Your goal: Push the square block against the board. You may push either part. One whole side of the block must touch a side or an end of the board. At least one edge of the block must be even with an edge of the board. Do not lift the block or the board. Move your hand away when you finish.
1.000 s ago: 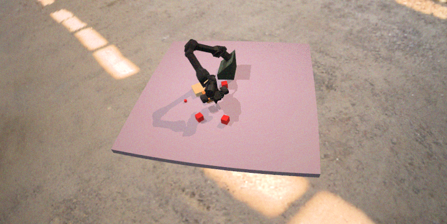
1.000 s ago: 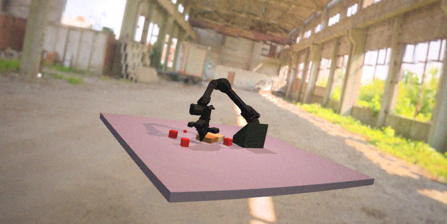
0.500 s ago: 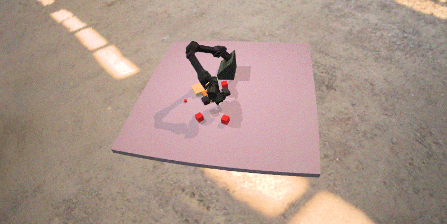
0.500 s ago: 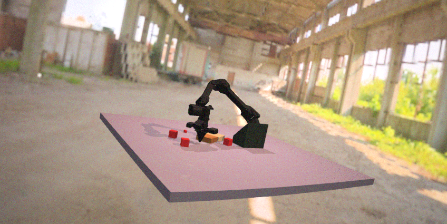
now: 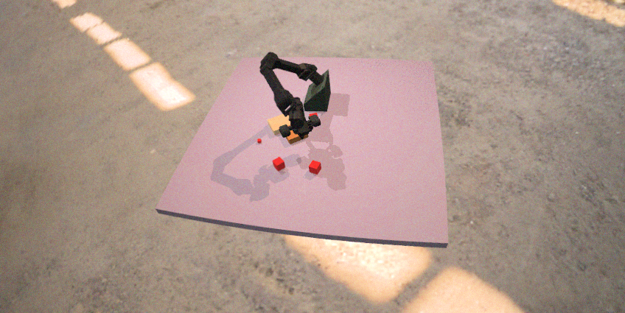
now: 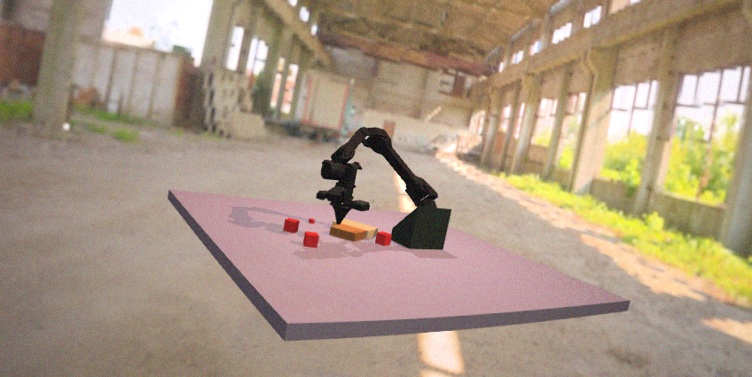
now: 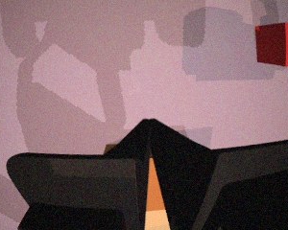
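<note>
An orange piece point(image 5: 293, 138) point(image 6: 347, 232) point(image 7: 156, 192) and a light tan piece point(image 5: 276, 124) point(image 6: 364, 227) point(image 7: 156, 221) lie flat side by side. They look very close or touching; whether whole sides meet and edges are even is hidden by the gripper. I cannot surely tell which is the square block and which the board. In the top view the orange piece reaches nearer the camera than the tan one. My gripper point(image 5: 301, 136) point(image 6: 338, 223) point(image 7: 148, 125) is shut and empty, its tips over or beside the outer end of the orange piece.
Two red cubes point(image 5: 278, 163) point(image 5: 315, 166) point(image 6: 290, 224) point(image 6: 310, 239) lie beyond the gripper. Another red cube point(image 5: 312, 115) point(image 6: 383, 238) is near the dark arm base point(image 5: 318, 95) point(image 6: 425, 228). A tiny red cube point(image 5: 259, 140) point(image 6: 311, 220) lies beyond the tan piece.
</note>
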{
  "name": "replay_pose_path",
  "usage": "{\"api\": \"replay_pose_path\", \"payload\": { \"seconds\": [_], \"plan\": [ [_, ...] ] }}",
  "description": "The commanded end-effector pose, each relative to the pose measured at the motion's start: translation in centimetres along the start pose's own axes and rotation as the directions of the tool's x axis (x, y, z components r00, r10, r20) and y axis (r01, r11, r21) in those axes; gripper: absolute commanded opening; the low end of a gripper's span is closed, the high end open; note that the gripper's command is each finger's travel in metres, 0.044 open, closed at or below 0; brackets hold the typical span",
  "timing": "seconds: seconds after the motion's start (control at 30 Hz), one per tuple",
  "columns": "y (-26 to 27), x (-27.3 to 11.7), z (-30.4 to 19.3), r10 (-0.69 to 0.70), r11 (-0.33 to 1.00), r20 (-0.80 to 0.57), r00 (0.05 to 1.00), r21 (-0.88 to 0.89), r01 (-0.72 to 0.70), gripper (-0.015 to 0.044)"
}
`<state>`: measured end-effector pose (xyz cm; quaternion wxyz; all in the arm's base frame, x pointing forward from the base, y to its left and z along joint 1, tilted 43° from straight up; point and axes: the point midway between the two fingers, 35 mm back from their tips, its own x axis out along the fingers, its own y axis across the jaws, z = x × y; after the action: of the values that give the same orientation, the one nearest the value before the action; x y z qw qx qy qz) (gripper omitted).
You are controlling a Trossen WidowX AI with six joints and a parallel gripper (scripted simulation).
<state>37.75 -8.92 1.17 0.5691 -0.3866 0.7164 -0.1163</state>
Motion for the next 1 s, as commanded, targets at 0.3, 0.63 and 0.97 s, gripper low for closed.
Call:
{"api": "replay_pose_path", "payload": {
  "seconds": [0.3,0.63,0.97],
  "plan": [
    [-3.3,-0.2,-3.2,0.004,0.911,0.005,1.000,0.412,-0.006,0.0000],
    [-5.6,-0.2,-5.9,0.005,0.718,0.003,1.000,0.696,-0.006,0.0000],
    [-7.5,-0.2,-8.8,0.002,0.441,-0.001,1.000,0.897,0.000,0.0000]
  ]
}}
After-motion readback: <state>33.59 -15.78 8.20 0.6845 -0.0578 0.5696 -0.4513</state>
